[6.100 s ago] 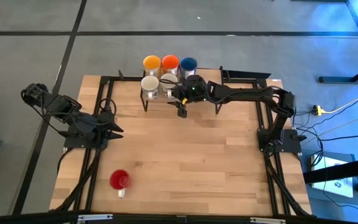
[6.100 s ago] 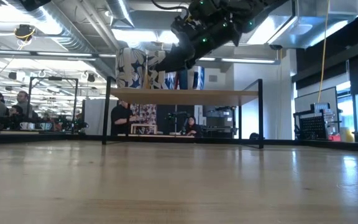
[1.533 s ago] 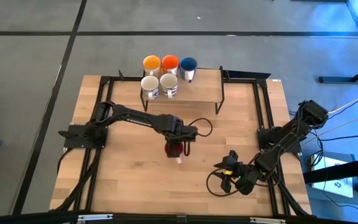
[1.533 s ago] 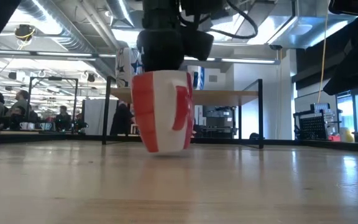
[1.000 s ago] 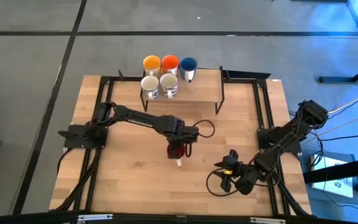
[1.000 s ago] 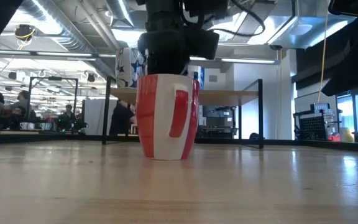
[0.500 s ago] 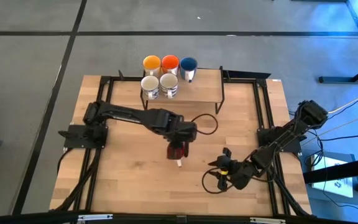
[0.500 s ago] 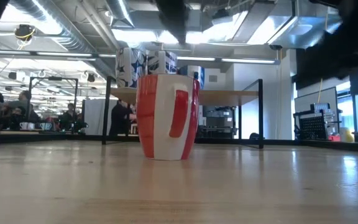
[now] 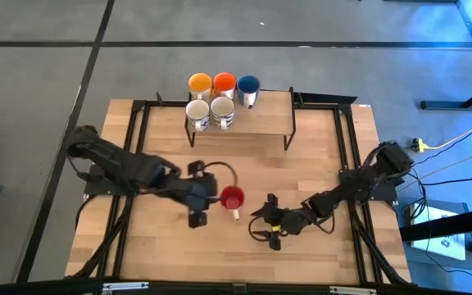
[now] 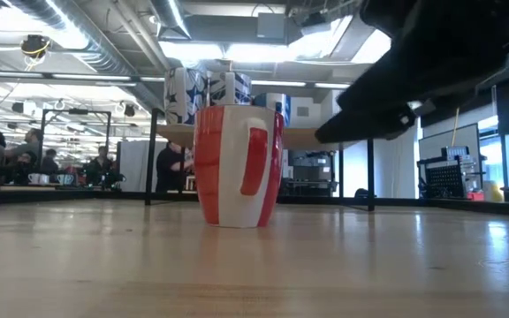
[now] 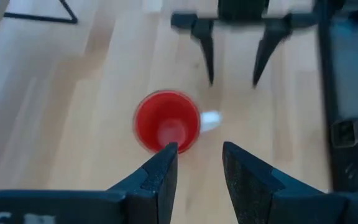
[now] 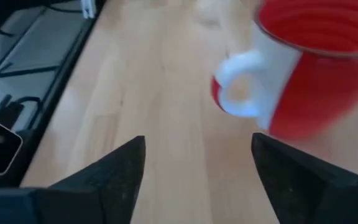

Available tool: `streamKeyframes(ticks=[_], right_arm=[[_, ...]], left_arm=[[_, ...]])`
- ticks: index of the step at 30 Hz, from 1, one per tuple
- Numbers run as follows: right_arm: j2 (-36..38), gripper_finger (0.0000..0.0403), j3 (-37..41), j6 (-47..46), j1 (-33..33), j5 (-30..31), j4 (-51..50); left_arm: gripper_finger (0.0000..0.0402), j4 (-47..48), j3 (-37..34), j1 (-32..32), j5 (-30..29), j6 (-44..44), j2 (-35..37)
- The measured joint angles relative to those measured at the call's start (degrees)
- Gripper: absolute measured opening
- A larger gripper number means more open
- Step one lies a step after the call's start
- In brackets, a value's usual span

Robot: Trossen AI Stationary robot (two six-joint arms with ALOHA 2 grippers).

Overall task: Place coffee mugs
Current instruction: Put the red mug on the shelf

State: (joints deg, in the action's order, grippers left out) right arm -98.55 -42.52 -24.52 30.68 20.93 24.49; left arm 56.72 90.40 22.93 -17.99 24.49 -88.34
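A red mug (image 9: 233,197) stands upright on the bare wooden table (image 9: 318,164), near its middle, with its white handle turned toward the table's front edge. Nothing grips it.

The left gripper (image 9: 206,199) sits just beside the mug, on the side toward the left arm's base. Its two dark fingers (image 11: 158,175) are parted with a clear gap between them and hold nothing. In the left wrist view, the mug (image 11: 166,121) lies just beyond the fingertips, slightly off toward one finger, apart from both.

The right gripper (image 9: 262,226) lies low over the table on the mug's other side, near it but not touching. Its fingers (image 12: 118,167) are spread wide and empty. In the right wrist view, the mug (image 12: 306,74) stands ahead of the open fingers, offset toward one of them, with its white handle (image 12: 241,92) facing the gap between them.

From table height, the mug (image 10: 237,166) stands alone on the wood, a red stripe down its pale side, with the right arm's dark shape above and beside it.

Five other mugs stand well away from both sets of fingers, on a raised wooden shelf (image 9: 269,111) at the table's far edge: yellow (image 9: 200,83), orange (image 9: 224,83) and dark blue (image 9: 248,85) in the back row, two white with blue pattern (image 9: 222,109) in front.
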Motion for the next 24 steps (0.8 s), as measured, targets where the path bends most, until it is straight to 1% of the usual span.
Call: streamKeyframes(ticks=[3, 5, 7, 9, 11, 14, 18, 24], right_arm=[[-2.9, 0.0291, 0.0, 2.33, 0.0, 0.78, 5.52], [-5.16, 0.0292, -0.02, 3.12, -0.23, 2.11, 10.13], [-7.21, 0.0293, -0.02, 4.01, -0.45, 2.47, 13.41], [-9.77, 0.0293, -0.22, 4.53, -0.9, 2.89, 17.74], [-11.75, 0.0293, -0.22, 5.56, -1.18, 3.1, 20.71], [-14.75, 0.0293, -0.79, 6.1, -1.9, 4.07, 23.68], [-18.13, 0.0293, -2.04, 6.87, -2.75, 1.64, 28.62], [-21.12, 0.0293, -5.81, 10.02, -2.85, 1.95, 29.48]], left_arm=[[0.0121, -3.99, -7.2, 3.03, -1.96, 6.12, 4.96], [0.0121, -8.26, -11.51, 4.89, -3.28, 9.68, 7.32], [0.0121, -10.07, -15.37, 6.35, -4.16, 12.74, 9.48], [0.0121, -12.8, -18.36, 7.26, -4.52, 15.35, 10.64], [0.0121, -12.78, -21.03, 8.0, -4.56, 17.96, 11.42], [0.0121, -13.7, -23.12, 8.81, -4.48, 21.14, 11.36], [0.0121, -14.52, -24.86, 9.74, -3.69, 23.35, 11.37], [0.0121, -14.37, -25.41, 9.87, -3.68, 24.48, 11.37]])
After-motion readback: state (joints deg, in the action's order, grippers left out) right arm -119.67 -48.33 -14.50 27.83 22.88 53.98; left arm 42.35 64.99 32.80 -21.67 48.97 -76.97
